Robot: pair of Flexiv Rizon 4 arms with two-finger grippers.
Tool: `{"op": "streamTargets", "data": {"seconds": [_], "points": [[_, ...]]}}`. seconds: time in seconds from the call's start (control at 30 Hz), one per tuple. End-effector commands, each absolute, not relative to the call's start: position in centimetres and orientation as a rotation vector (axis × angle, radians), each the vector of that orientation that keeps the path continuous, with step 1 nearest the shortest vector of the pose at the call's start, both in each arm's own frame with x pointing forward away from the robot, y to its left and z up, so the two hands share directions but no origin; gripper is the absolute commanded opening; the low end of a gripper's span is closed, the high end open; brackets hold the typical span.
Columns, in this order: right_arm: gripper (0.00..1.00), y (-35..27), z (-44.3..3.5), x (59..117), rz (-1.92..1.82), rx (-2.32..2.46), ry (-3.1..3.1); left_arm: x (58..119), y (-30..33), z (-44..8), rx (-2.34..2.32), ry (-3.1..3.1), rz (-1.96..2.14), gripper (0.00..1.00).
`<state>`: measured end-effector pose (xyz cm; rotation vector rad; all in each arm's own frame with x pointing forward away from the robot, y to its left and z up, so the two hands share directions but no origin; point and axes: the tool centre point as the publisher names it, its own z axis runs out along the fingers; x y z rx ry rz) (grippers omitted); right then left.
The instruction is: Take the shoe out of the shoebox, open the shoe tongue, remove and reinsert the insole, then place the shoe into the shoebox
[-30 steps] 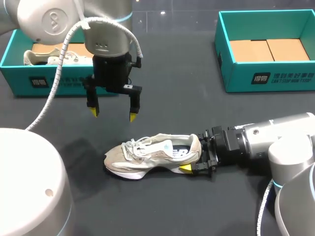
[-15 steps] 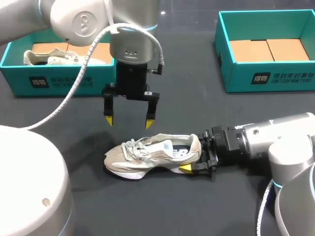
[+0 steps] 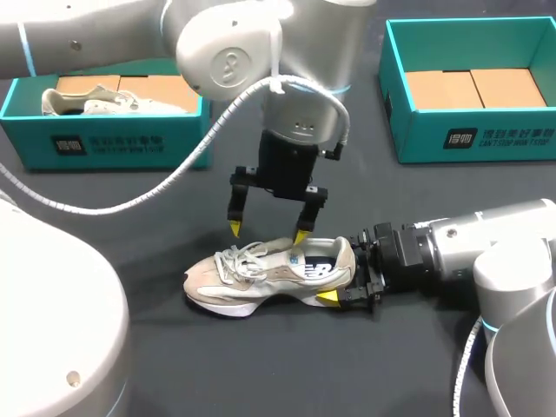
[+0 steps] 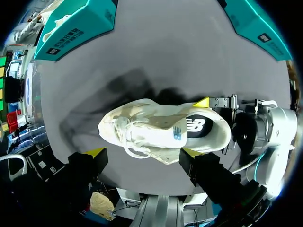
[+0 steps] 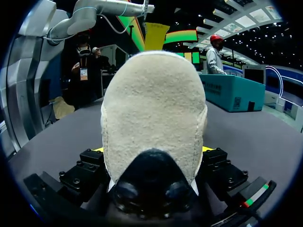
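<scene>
A beige sneaker [image 3: 261, 278] lies on its sole on the dark table, toe pointing left. My right gripper [image 3: 343, 271] comes in from the right, its fingers pressed on both sides of the heel. In the right wrist view the heel [image 5: 154, 109] fills the space between the fingers [image 5: 97, 149]. My left gripper [image 3: 268, 233] hangs open just above the laces and tongue, touching nothing. In the left wrist view the sneaker [image 4: 156, 127] lies just ahead of that gripper [image 4: 144, 152], between its two yellow tips. A teal shoebox [image 3: 469, 130] with a bare cardboard bottom stands at the back right.
A second teal shoebox [image 3: 104, 139] stands at the back left, holding another pale sneaker [image 3: 87, 100]. My left arm's white cable [image 3: 130, 204] loops over the table's left half. Bare table lies in front of the sneaker.
My left gripper has moved right and down from near the back-left box to just over the sneaker, still open. The right gripper and the sneaker have not moved.
</scene>
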<state>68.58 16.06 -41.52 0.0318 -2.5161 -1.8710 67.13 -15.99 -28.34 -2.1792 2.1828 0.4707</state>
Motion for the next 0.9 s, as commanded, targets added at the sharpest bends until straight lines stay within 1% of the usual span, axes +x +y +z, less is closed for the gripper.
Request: {"op": "streamTargets", "data": {"seconds": [0.03, 0.63, 0.7, 0.9], "points": [[0.0, 16.1, -41.6, 68.7, -1.864, 0.032, -2.52, 67.1, -17.9, -29.8, -2.135, 2.132, 0.535, 1.0], [0.0, 16.1, -41.6, 68.7, -1.864, 0.032, -2.52, 68.1, -19.9, -33.8, -2.112, 2.04, 0.653, 1.0], [0.0, 16.1, -41.6, 68.7, -1.864, 0.032, -2.52, 68.1, -19.9, -34.1, -2.111, 2.031, 0.664, 0.95], [0.0, 16.1, -41.6, 68.7, -1.864, 0.032, -2.52, 67.7, -19.8, -34.8, -2.102, 2.008, 0.693, 0.96]]}}
